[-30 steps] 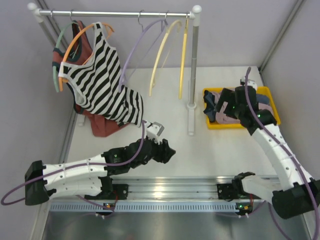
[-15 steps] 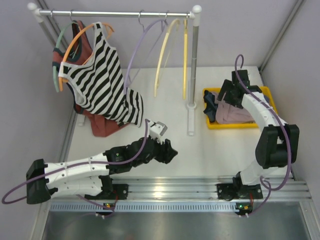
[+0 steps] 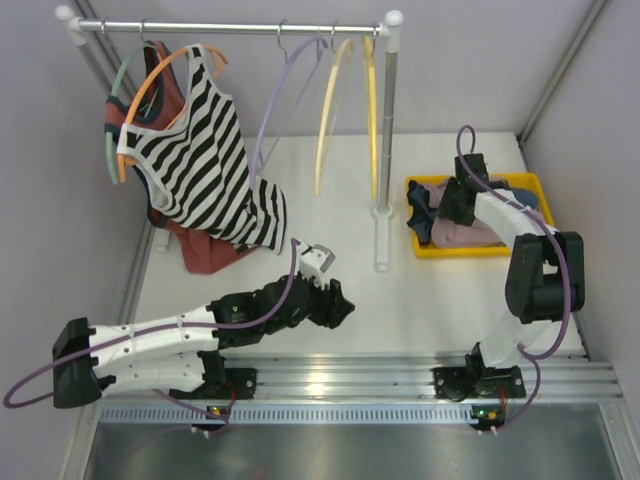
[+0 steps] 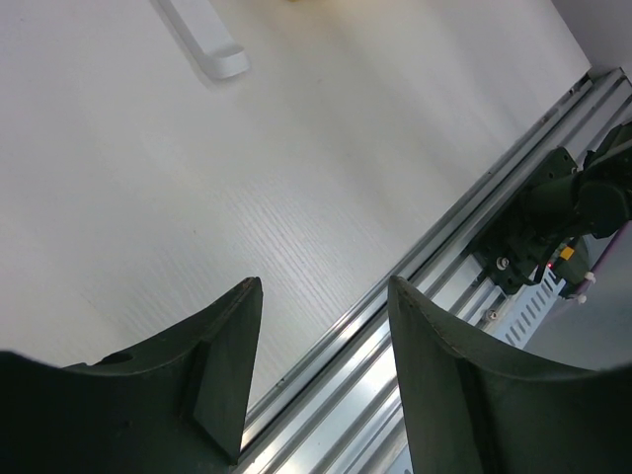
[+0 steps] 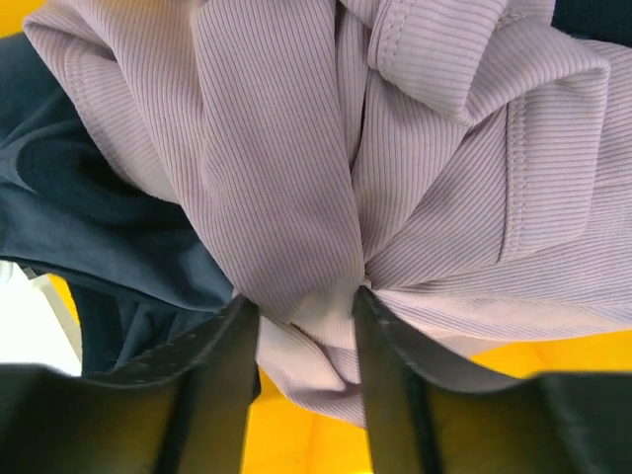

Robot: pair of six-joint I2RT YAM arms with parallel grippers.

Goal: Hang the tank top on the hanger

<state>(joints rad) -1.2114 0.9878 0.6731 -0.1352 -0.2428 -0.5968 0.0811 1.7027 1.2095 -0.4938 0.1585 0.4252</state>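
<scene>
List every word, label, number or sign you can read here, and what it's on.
None can be read. The tank top, the yellow bin, the striped top and the rail show no print or labels.

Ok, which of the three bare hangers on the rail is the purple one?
The lavender hanger, leftmost of the three, next to the striped top. The pale yellow hangers hang to its right.
</scene>
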